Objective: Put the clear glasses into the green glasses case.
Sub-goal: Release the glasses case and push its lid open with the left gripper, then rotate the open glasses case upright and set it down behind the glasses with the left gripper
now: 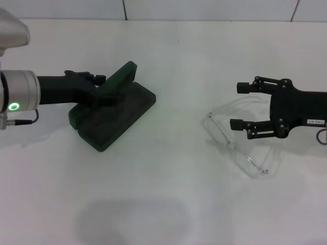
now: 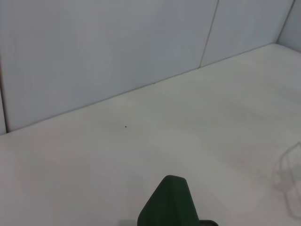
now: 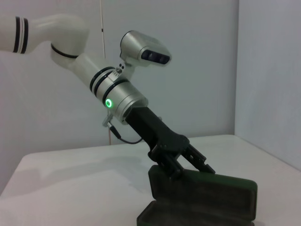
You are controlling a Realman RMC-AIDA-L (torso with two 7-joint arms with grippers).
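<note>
The green glasses case (image 1: pixel 120 117) lies open on the left of the white table, its lid (image 1: pixel 121 77) raised at a slant. My left gripper (image 1: pixel 101 86) is open at the lid's edge; the right wrist view shows its fingers (image 3: pixel 197 160) over the lid's upper rim, above the case (image 3: pixel 211 197). The lid's corner (image 2: pixel 169 202) fills the bottom of the left wrist view. The clear glasses (image 1: pixel 232 143) lie on the table at the right. My right gripper (image 1: pixel 238 105) is open just over their rear part, one temple arm running between its fingers.
The white table (image 1: pixel 168 194) ends at a tiled wall (image 1: pixel 204 7) at the back. A dim edge of the glasses (image 2: pixel 288 172) shows at the side of the left wrist view.
</note>
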